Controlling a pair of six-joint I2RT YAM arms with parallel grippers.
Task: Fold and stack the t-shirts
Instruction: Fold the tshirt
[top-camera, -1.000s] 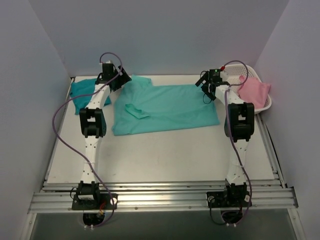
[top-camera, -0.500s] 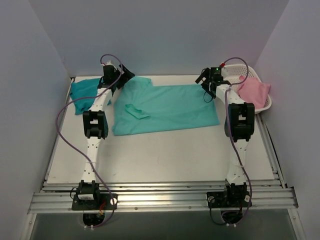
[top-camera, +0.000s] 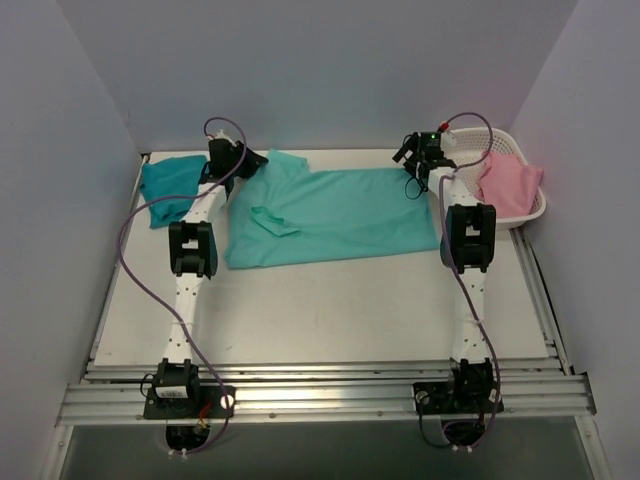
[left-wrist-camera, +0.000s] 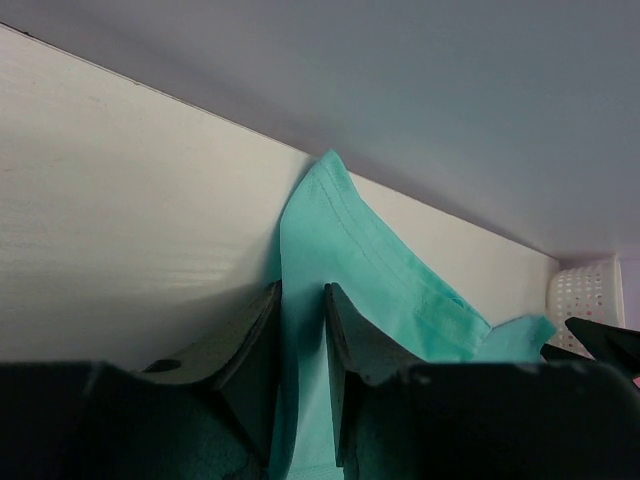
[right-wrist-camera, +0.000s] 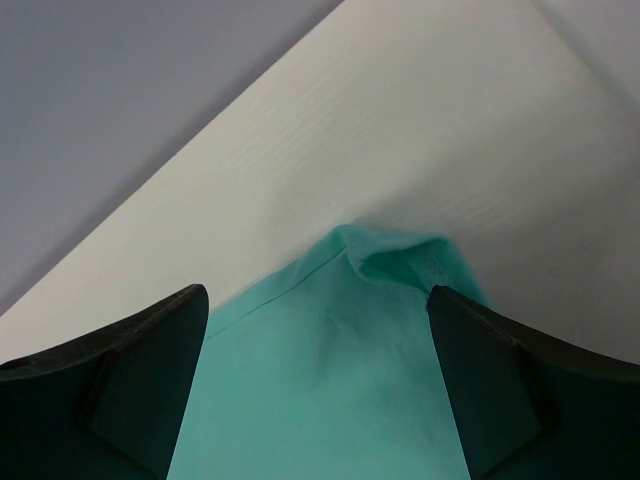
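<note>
— The left gripper (left-wrist-camera: 300, 295), jaws drawn narrow, is closing on a stitched edge of the mint t-shirt (top-camera: 330, 215) at the far left of the table (top-camera: 300, 300).
— And the right gripper (right-wrist-camera: 318, 292)?
— Jaws wide, holding nothing, fingers astride the same shirt's far right corner.
— The shirt itself?
— Spread flat across the table's far half, a small flap folded onto it near the left. The teal-blue t-shirt (top-camera: 170, 185) lies in a compact heap in the far left corner. A pink cloth (top-camera: 505, 180) sits in a white basket (top-camera: 530, 205) at right.
</note>
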